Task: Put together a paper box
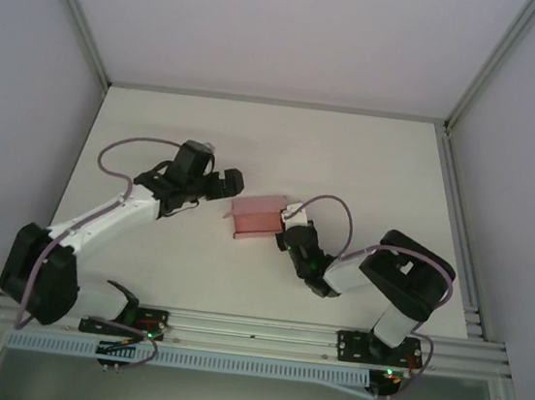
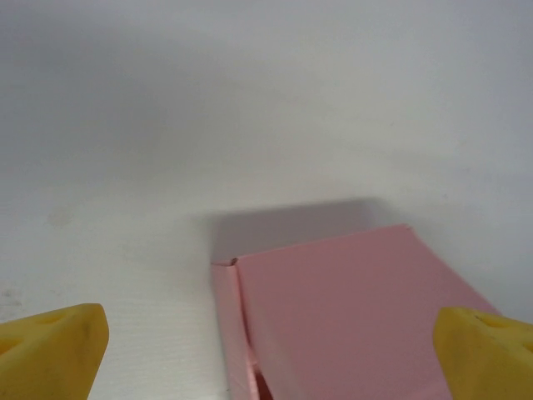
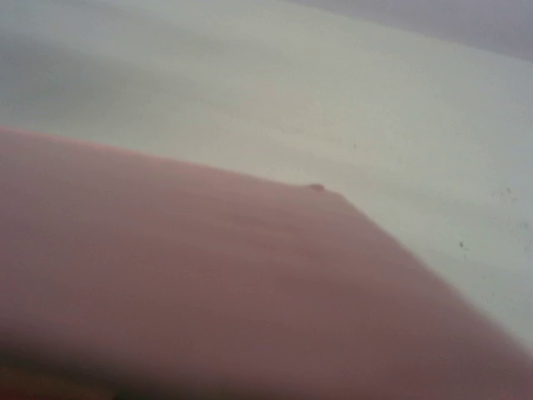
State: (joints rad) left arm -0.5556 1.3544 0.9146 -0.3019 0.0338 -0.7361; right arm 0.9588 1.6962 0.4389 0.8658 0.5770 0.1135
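The pink paper box [image 1: 258, 216] lies folded in the middle of the white table, with a side flap [image 2: 226, 317] standing a little off its left end. My left gripper [image 1: 232, 194] sits just left of the box and is open. Its yellow fingertips [image 2: 52, 348] stand wide at both lower corners of the left wrist view, with the box's top [image 2: 350, 308] between and ahead of them, untouched. My right gripper [image 1: 290, 226] is at the box's right end. Blurred pink card [image 3: 208, 283] covers its fingers in the right wrist view, so its grip is hidden.
The white table [image 1: 370, 164] has bare room behind and beside the box. Enclosure walls and metal posts [image 1: 456, 213] border it left, right and back. An aluminium rail [image 1: 251, 330] carrying the arm bases runs along the near edge.
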